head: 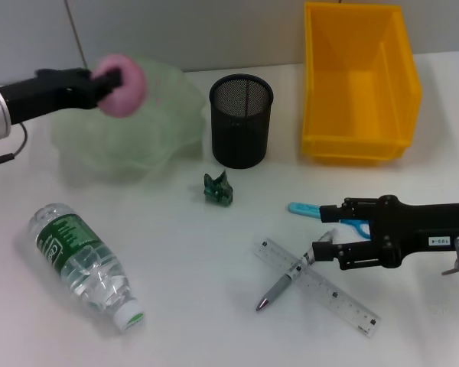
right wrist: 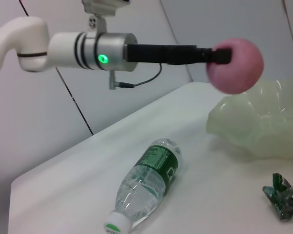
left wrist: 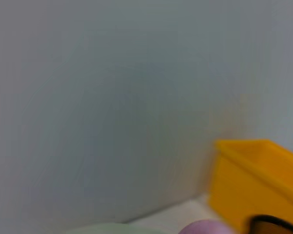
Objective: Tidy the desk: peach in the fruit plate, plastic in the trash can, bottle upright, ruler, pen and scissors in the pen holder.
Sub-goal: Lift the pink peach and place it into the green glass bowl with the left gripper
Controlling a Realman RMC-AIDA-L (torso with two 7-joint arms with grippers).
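Above the fruit plate (head: 130,141), far left, the peach (head: 122,86) hangs clamped in the left gripper (head: 105,79).
Nearer lie the bottle (head: 86,265) on its side, green plastic (head: 218,189), and the pen (head: 279,289) across the ruler (head: 319,287), where the right gripper (head: 318,231) hovers, fingers apart.

My left end effector (head: 111,76) is half buried in the peach (head: 124,85) (blurred), and my right arm partly hides the scissors' (head: 315,210) handles.
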